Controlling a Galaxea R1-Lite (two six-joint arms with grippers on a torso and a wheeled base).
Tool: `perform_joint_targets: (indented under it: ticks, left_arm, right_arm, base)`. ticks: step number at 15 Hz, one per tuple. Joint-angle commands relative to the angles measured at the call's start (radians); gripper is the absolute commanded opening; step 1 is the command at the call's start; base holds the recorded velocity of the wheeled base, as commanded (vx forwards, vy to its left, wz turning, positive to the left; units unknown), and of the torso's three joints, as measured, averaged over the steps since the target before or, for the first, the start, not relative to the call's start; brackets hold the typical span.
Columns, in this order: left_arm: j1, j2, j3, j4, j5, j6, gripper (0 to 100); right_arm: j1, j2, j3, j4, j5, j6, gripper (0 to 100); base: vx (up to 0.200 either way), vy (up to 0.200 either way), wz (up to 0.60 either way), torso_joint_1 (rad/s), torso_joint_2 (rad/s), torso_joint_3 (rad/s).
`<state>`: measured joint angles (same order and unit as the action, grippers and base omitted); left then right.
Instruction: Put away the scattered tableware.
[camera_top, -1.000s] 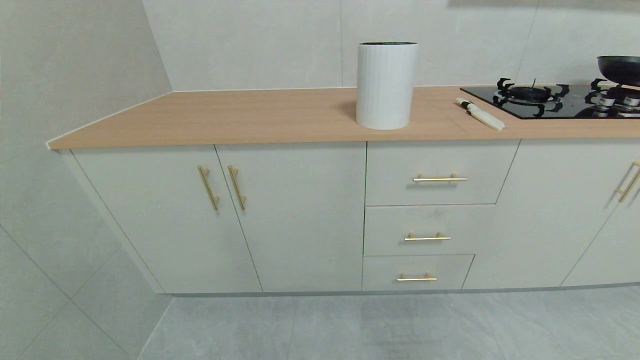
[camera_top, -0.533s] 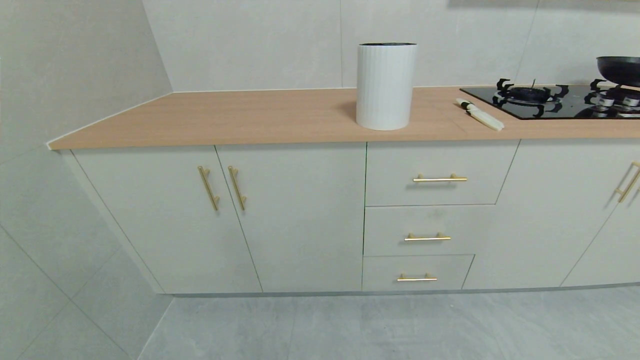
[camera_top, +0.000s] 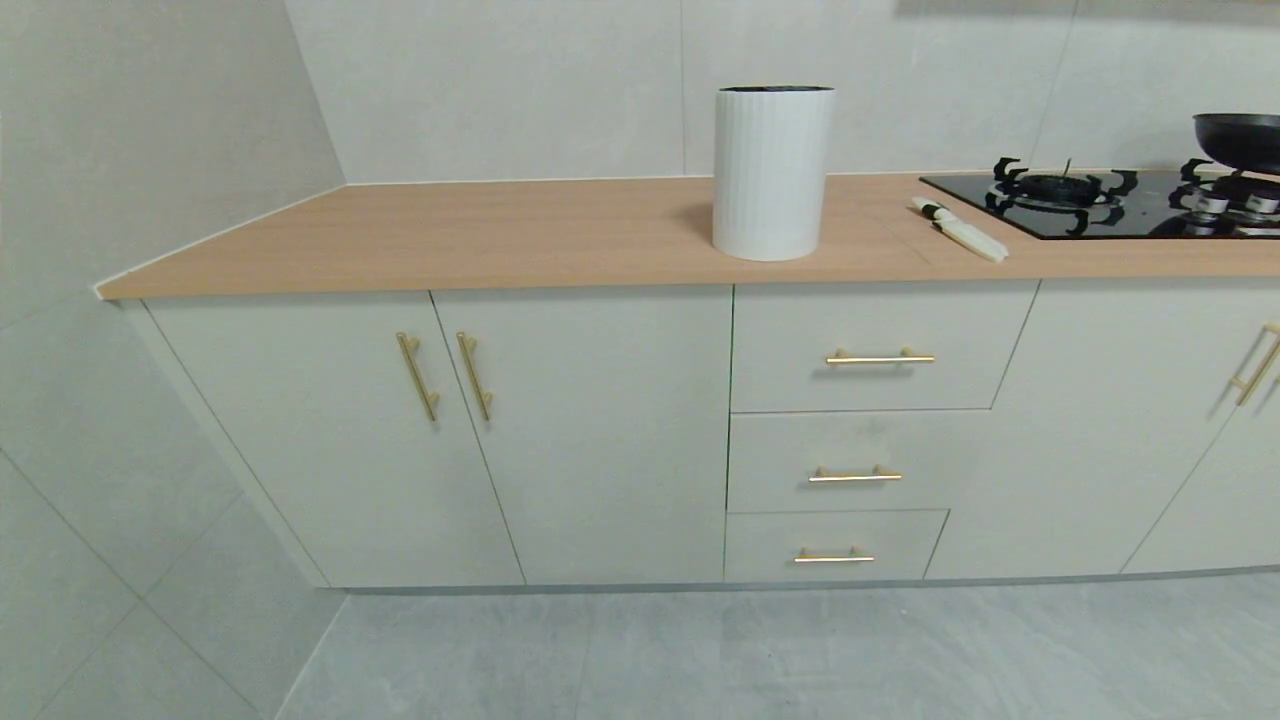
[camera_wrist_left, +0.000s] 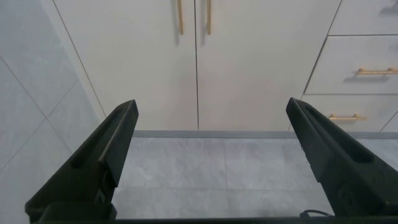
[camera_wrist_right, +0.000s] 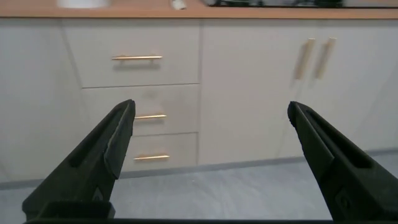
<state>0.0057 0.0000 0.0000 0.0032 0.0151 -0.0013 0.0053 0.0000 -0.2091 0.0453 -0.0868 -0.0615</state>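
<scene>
Utensil (camera_top: 960, 228), pale with a dark band near one end, lies flat on the desk (camera_top: 500, 235) in the head view, between the white ribbed canister (camera_top: 770, 172) and the black hob (camera_top: 1100, 205). It and the canister sit exactly as they did a second ago.

Left wrist view: the left pincer (camera_wrist_left: 211, 107) is spread wide, holding nothing, above the floor (camera_wrist_left: 211, 174) before the cabinet doors (camera_wrist_left: 249, 56).

Right wrist view: the right pincer (camera_wrist_right: 211, 107) gapes equally wide and empty, facing the drawers (camera_wrist_right: 137, 56).
</scene>
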Motion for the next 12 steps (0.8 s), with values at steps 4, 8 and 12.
perform_joint_targets:
  ticks: [4,8,12]
  left_arm:
    - [0.000,0.000,0.000,0.000,0.002,0.000,100]
    - [0.000,0.000,0.000,0.000,0.000,0.000,100]
    - [0.000,0.000,0.000,0.000,0.000,0.001,100]
  right_arm:
    - [-0.001,0.000,0.209,-0.050,0.105,0.040,100]
    - [-0.001,0.000,0.208,-0.048,0.113,0.048,100]
    - [-0.001,0.000,0.209,-0.048,0.117,0.074,100]
  base:
    - [0.000,0.000,0.00,0.000,0.00,0.000]
    - [0.000,0.000,0.00,0.000,0.00,0.000]
    - [0.000,0.000,0.00,0.000,0.00,0.000]
